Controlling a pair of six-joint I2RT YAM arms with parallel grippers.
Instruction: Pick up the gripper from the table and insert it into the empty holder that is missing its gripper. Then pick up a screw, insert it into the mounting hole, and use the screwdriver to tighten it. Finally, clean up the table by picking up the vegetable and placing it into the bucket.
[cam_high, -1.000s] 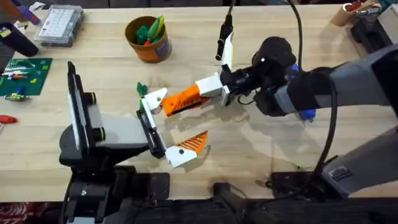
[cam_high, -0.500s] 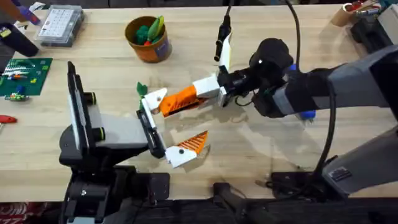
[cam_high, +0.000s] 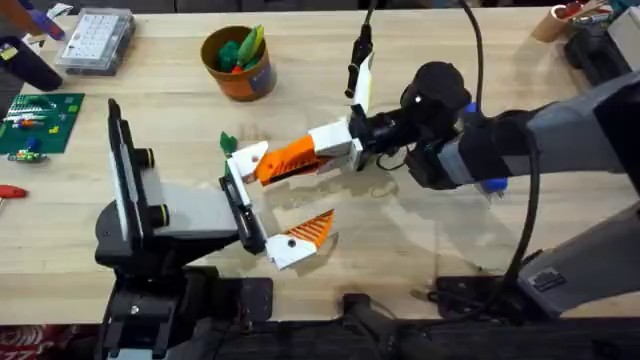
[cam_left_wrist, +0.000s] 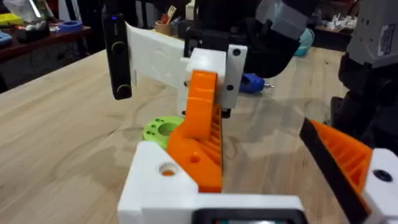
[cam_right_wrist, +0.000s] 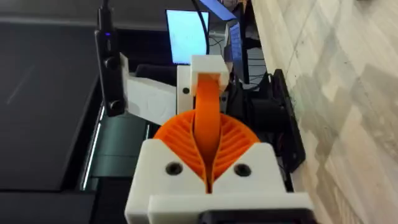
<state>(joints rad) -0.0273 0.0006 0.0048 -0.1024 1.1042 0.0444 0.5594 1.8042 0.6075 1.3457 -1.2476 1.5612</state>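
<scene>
The right gripper (cam_high: 322, 147) has its fingers clenched on the gripper (cam_high: 290, 158), whose tip meets the holder (cam_high: 247, 157). Push it straight and slowly along the fingers' line, without any tilt. Left fingers (cam_high: 305, 232): released.

From overhead I can't tell whether the gripper (cam_high: 290, 158) is seated in the holder (cam_high: 248, 158); the green vegetable (cam_high: 228, 143) behind the holder is mostly hidden.
</scene>
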